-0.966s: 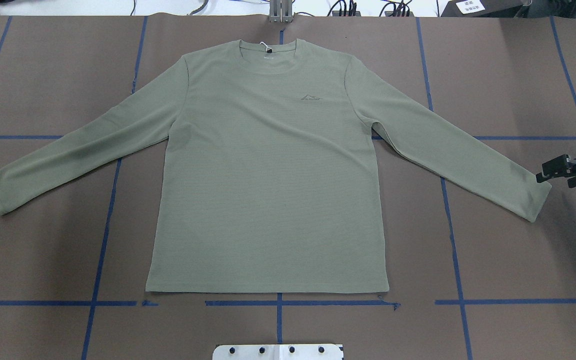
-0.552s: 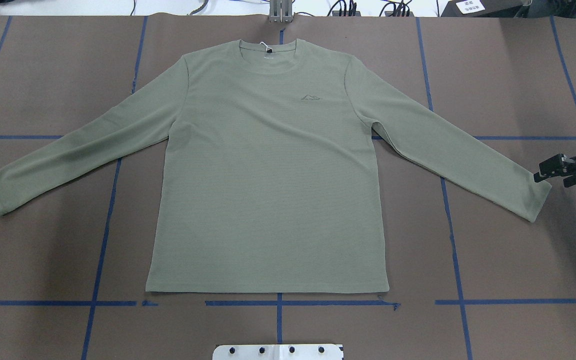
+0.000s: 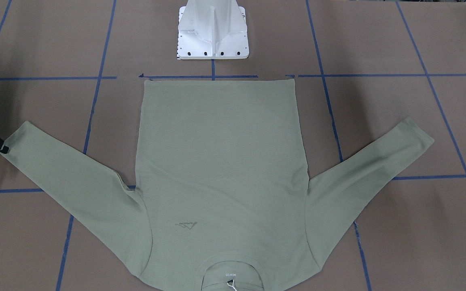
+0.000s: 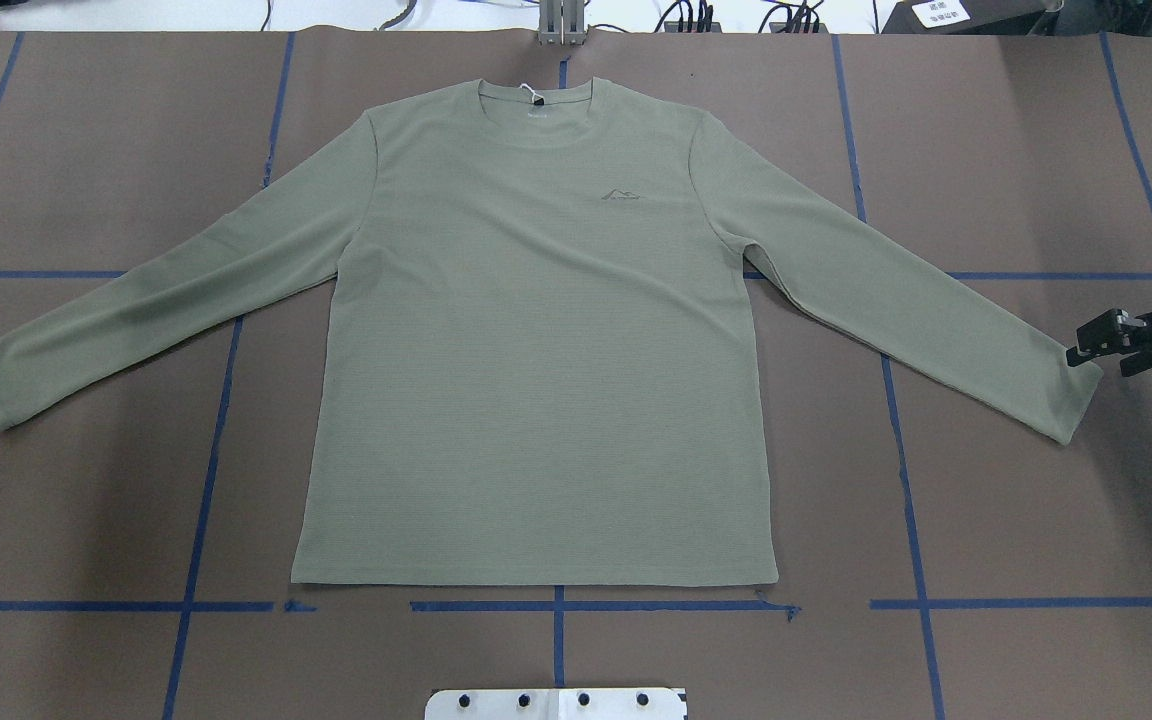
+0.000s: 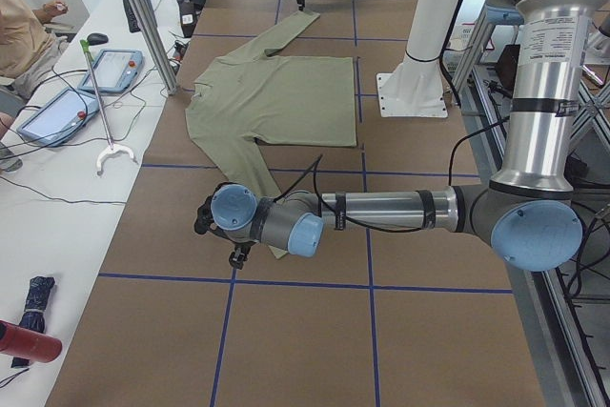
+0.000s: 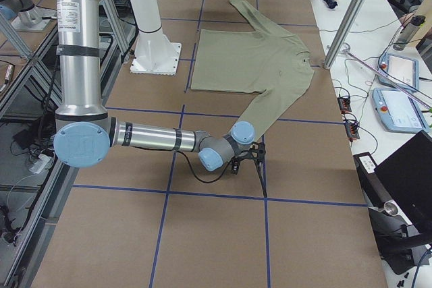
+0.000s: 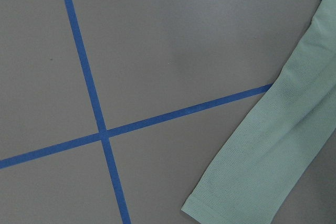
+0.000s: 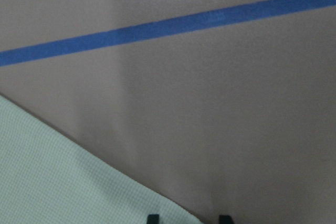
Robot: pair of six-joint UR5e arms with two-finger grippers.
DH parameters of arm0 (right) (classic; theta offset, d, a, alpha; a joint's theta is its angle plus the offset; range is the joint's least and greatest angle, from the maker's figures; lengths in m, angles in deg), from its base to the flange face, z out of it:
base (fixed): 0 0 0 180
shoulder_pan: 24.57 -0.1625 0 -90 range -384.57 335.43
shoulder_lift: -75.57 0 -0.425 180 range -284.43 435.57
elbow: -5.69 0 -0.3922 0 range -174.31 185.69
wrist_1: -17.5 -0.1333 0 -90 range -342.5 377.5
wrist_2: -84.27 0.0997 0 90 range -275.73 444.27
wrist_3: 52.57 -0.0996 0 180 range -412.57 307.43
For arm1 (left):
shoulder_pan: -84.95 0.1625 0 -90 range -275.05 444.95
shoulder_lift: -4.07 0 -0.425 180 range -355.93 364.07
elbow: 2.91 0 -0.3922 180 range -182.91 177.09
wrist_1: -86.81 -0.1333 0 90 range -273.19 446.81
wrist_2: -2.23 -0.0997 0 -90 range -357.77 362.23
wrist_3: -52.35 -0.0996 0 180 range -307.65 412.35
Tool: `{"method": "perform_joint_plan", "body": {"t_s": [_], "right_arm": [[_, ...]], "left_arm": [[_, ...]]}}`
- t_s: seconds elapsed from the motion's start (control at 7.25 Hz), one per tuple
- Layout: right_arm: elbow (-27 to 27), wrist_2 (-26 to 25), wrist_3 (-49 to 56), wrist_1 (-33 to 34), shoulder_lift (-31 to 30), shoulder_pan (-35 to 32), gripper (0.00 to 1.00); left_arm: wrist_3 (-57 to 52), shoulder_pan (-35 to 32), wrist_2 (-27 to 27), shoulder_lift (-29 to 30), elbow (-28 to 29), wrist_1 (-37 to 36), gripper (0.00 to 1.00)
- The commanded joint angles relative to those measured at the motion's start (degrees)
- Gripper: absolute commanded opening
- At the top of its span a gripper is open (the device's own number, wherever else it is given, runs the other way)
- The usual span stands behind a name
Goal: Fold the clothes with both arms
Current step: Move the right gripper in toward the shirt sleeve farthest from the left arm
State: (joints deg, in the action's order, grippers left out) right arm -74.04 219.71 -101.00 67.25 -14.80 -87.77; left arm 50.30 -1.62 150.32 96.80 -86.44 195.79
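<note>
Shirt [image 4: 536, 380], sage-green fine-ribbed knit, lies flat; right claw [image 4: 1096, 345] gapes at a cuff [image 4: 1076, 405]; left claw [image 5: 249, 239] state unclear.

You saw the right claw [image 4: 1077, 352] run off the overhead view's right edge, and only the tips of its fingers [image 8: 153, 218] at its wrist view's bottom edge. The shirt [image 3: 221, 161] had its collar cut by the front view's bottom. The left claw [image 5: 202, 218] hid behind its wrist joint, so you couldn't tell how its jaws stood.
</note>
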Motion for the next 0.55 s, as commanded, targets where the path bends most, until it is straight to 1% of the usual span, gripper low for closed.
{"method": "perform_joint_plan", "body": {"t_s": [0.0, 0.14, 0.41], "right_arm": [[0.01, 0.43, -0.44, 0.00, 0.98, 0.01, 0.00], [0.10, 0.52, -0.44, 0.00, 0.90, 0.01, 0.00], [-4.19, 3.14, -2.45, -0.09, 0.28, -0.17, 0.00]], "left_arm": [[-0.32, 0.00, 0.01, -0.10, 0.04, 0.10, 1.00], [-0.32, -0.09, 0.09, -0.10, -0.05, 0.10, 1.00], [-0.14, -0.09, 0.44, -0.18, 0.04, 0.01, 1.00]]}}
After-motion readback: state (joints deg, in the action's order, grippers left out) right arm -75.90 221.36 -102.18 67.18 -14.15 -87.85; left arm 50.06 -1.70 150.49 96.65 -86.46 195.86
